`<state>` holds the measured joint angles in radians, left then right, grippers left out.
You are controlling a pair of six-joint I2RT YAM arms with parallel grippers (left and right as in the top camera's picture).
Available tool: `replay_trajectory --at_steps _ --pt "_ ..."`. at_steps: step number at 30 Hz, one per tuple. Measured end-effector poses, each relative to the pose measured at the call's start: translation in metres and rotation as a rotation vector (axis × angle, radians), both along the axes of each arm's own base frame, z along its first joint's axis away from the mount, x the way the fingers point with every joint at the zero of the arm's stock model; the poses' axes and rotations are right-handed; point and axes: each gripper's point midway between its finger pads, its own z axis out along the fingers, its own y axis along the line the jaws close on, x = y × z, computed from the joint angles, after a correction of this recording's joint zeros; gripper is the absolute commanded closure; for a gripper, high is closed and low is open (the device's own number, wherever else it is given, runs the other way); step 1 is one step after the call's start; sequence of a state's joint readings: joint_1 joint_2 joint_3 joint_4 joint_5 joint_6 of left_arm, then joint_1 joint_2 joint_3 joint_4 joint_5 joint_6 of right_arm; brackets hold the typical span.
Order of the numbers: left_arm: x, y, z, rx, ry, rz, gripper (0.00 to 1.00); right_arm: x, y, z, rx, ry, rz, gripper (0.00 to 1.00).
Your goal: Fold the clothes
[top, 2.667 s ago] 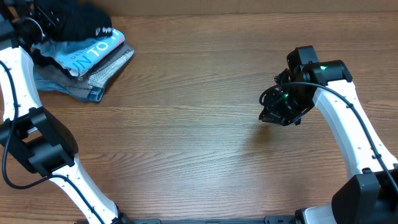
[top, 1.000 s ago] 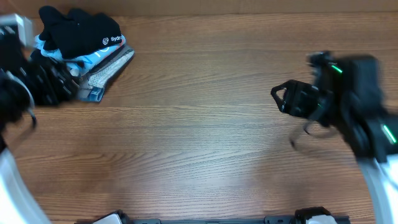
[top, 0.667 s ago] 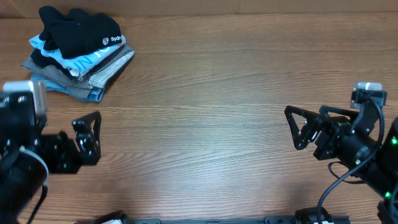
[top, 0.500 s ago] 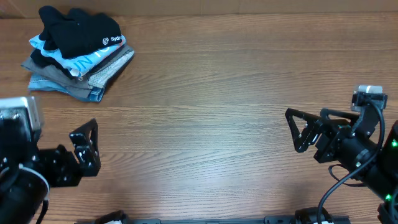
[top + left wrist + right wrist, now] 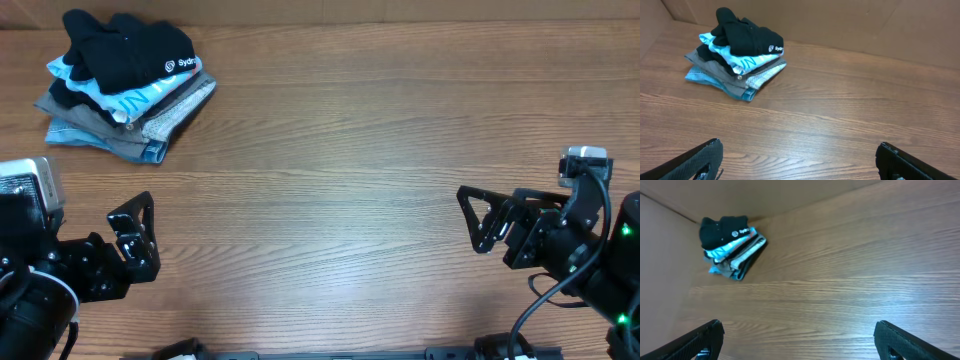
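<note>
Both jaws gape empty, well clear of your black T-shirt (image 5: 130, 50), which lies crumpled atop the folded stack (image 5: 165, 118)

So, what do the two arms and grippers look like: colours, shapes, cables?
The left arm and right arm are mostly black here. The left gripper and the right gripper have black fingers shaped like open triangular frames. Each wrist carries a small pale grey box. Thin black cables loop beside the right arm, and a small green light glows on it. No markings are readable.
</note>
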<state>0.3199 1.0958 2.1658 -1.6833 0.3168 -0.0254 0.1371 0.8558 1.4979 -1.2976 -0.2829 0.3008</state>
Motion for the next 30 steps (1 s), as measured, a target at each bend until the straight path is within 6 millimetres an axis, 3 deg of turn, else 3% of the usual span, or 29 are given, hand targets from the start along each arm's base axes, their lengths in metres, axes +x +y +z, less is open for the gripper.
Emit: replay_trajectory --at_steps 3,6,9,11,18,20,30 --pt "0.0 0.0 0.0 -0.002 0.0 0.001 0.0 0.01 -0.009 0.011 -0.044 -0.099 -0.041 0.0" --pt "0.0 0.0 0.0 -0.001 0.0 0.001 0.0 0.024 -0.02 0.033 -0.102 -0.306 -0.08 0.0" --pt "0.0 0.001 -0.001 0.0 0.002 0.005 0.0 0.024 -0.028 0.027 -0.155 -0.462 -0.111 0.0" --pt "0.0 0.001 -0.001 0.001 0.003 0.007 0.0 0.024 -0.032 0.009 -0.172 -0.517 -0.128 0.0" --pt "0.0 0.001 -0.001 0.001 0.005 0.007 0.0 0.038 -0.036 -0.104 -0.207 -0.547 -0.152 0.0" --pt "0.0 0.002 -0.001 0.001 0.005 0.008 0.0 0.039 -0.035 -0.123 -0.204 -0.57 -0.155 0.0" --pt "0.0 0.001 -0.001 0.001 0.006 0.008 0.0 0.042 -0.039 -0.162 -0.192 -0.696 -0.193 0.0"
